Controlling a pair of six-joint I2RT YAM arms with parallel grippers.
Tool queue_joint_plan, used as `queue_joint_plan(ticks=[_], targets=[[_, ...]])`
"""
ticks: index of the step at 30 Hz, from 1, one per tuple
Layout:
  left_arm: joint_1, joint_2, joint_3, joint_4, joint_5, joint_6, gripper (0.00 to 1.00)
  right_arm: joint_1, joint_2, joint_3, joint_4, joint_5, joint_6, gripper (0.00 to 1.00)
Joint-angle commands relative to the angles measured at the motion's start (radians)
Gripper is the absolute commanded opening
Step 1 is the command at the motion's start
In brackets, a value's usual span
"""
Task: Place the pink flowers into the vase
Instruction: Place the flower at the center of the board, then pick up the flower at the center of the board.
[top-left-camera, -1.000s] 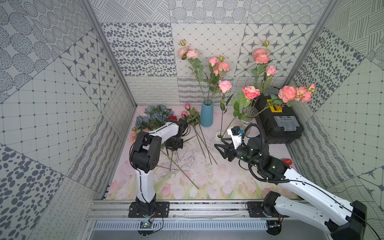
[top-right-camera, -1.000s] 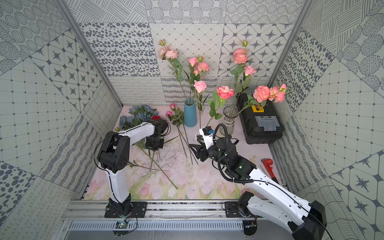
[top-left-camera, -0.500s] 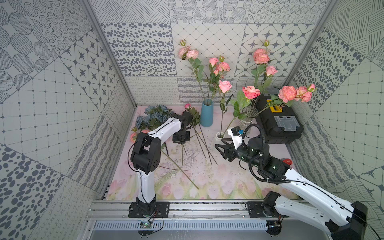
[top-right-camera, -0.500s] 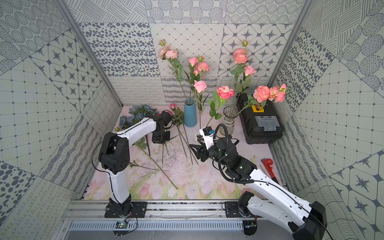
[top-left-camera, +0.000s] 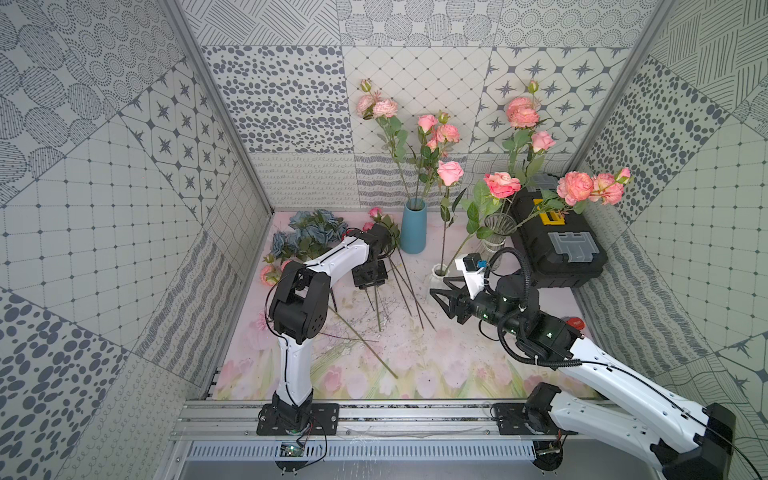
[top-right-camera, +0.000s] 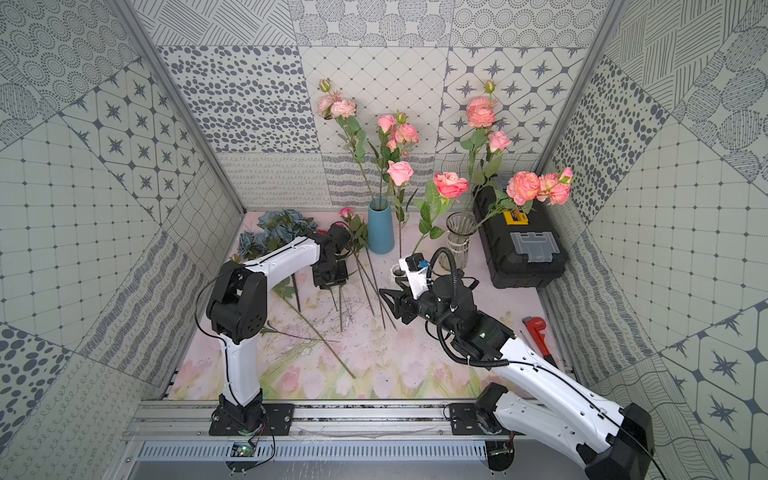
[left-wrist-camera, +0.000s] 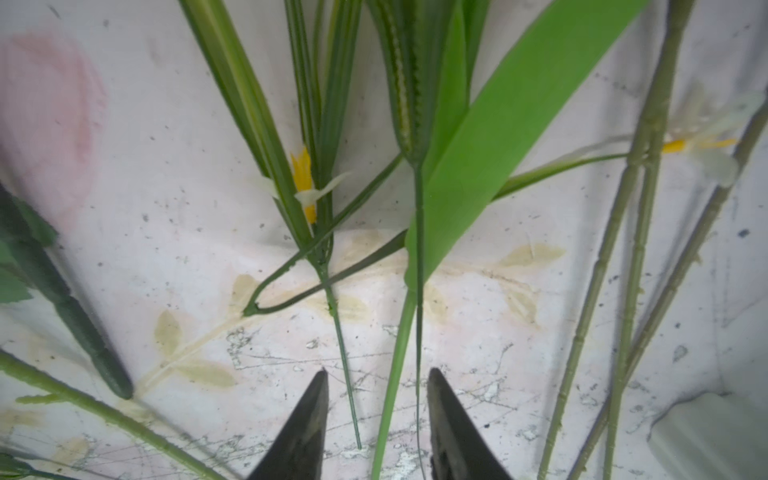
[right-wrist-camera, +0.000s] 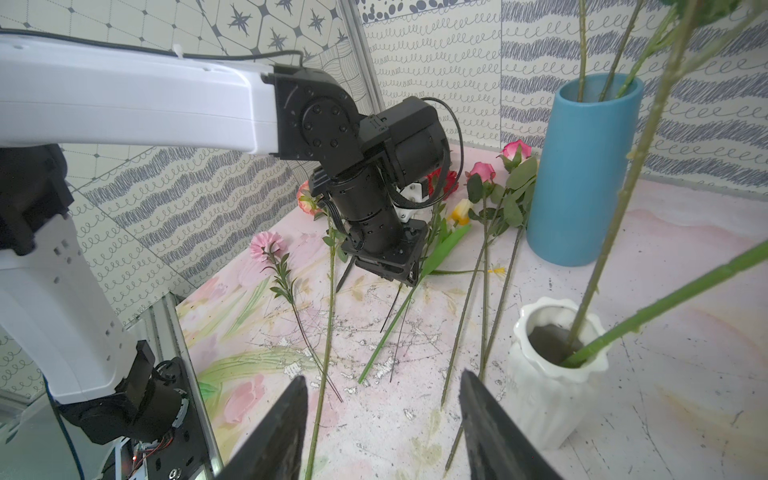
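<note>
Loosely parted, the left jaws straddle thin stems (left-wrist-camera: 345, 374) beside the blue vase (top-left-camera: 414, 232), right jaws gaping near the white vase (right-wrist-camera: 540, 399).

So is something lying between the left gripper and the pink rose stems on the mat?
Yes. The open left gripper straddles a broad green leaf and thin stems, not roses. The rose stems lie bare, off to the side toward the blue vase.

1. In the left wrist view, the pink flowers (left-wrist-camera: 656, 104) showed only stems; their blooms fell outside the frame.
2. In a top view, the right arm (top-left-camera: 602, 365) hid most of the red wrench (top-left-camera: 575, 322).
3. The camera mount (top-left-camera: 471, 276) covered part of the white vase (top-left-camera: 438, 272).
</note>
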Motion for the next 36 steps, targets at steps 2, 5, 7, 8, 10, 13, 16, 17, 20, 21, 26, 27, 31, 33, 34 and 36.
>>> queue_joint_plan(ticks=[2,5,7,8,10,13,16,17,20,21,26,27,31,33,34,36], targets=[[-0.005,-0.078,0.010,-0.108,-0.148,-0.061,0.48,0.004,-0.008,0.023,0.034,0.020,0.009,0.59],[0.004,-0.140,-0.034,-0.134,-0.186,-0.082,0.48,0.003,-0.003,0.023,0.037,0.013,0.012,0.58],[0.030,-0.208,-0.103,-0.115,-0.194,-0.109,0.48,0.002,0.000,0.022,0.039,0.008,0.011,0.58],[0.051,-0.241,-0.140,-0.101,-0.185,-0.127,0.47,0.003,0.002,0.023,0.039,0.008,0.013,0.59],[0.117,-0.318,-0.244,-0.053,-0.150,-0.162,0.44,0.002,0.009,0.023,0.042,0.004,0.013,0.58],[0.205,-0.412,-0.364,-0.007,-0.133,-0.209,0.42,0.002,0.026,0.032,0.031,0.007,0.008,0.59],[0.256,-0.473,-0.440,0.015,-0.150,-0.236,0.41,0.002,0.035,0.039,0.027,0.014,0.001,0.59],[0.266,-0.483,-0.456,0.024,-0.154,-0.242,0.41,0.002,0.035,0.040,0.026,0.012,-0.002,0.59],[0.292,-0.499,-0.497,0.065,-0.151,-0.252,0.39,0.003,0.036,0.044,0.026,0.013,-0.003,0.58],[0.297,-0.498,-0.505,0.079,-0.151,-0.252,0.38,0.002,0.037,0.044,0.025,0.010,-0.003,0.59],[0.304,-0.482,-0.529,0.110,-0.178,-0.262,0.36,0.002,0.028,0.048,0.017,0.005,-0.001,0.59],[0.307,-0.480,-0.536,0.123,-0.180,-0.264,0.36,0.003,0.023,0.047,0.016,0.005,-0.002,0.59],[0.310,-0.461,-0.558,0.169,-0.166,-0.276,0.36,0.002,0.017,0.053,0.008,0.002,-0.006,0.58],[0.310,-0.456,-0.572,0.200,-0.159,-0.283,0.35,0.002,0.016,0.053,0.008,-0.003,-0.007,0.59],[0.309,-0.454,-0.581,0.227,-0.153,-0.283,0.35,0.002,0.017,0.055,0.008,-0.005,-0.010,0.59],[0.310,-0.452,-0.596,0.270,-0.141,-0.287,0.34,0.002,0.020,0.060,0.005,-0.011,-0.012,0.59]])
